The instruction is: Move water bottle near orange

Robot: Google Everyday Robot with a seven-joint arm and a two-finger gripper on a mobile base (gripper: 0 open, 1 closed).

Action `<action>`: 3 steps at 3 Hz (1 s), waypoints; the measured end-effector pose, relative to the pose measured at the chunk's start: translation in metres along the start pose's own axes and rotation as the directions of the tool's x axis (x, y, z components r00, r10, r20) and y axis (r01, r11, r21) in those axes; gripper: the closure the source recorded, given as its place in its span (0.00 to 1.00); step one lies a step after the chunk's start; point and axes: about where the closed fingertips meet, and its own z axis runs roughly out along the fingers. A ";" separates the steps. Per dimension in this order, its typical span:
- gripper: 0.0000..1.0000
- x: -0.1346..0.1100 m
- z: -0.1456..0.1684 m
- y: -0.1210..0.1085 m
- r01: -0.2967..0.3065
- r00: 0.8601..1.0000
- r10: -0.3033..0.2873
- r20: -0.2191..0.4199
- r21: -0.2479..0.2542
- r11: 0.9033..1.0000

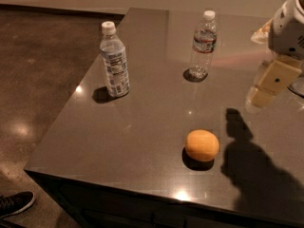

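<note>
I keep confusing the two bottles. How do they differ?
The water bottle has a narrow reddish band; the labelled bottle wears a large white-and-blue label. The water bottle stands farther back, nearer the gripper at the right edge; the labelled bottle stands further left. Both are upright and white-capped.

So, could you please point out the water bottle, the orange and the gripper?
water bottle (pixel 203 43): camera view, reddish label band.
orange (pixel 202 145): camera view, middle of its skin.
gripper (pixel 260 96): camera view, right edge, its beige lower end.
</note>
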 end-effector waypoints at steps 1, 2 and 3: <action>0.00 -0.013 0.013 -0.039 -0.123 0.988 0.123 0.091 0.002 0.992; 0.00 -0.026 0.028 -0.078 -0.255 0.955 0.252 0.155 -0.001 0.967; 0.00 -0.045 0.048 -0.108 -0.384 0.904 0.373 0.211 0.015 0.923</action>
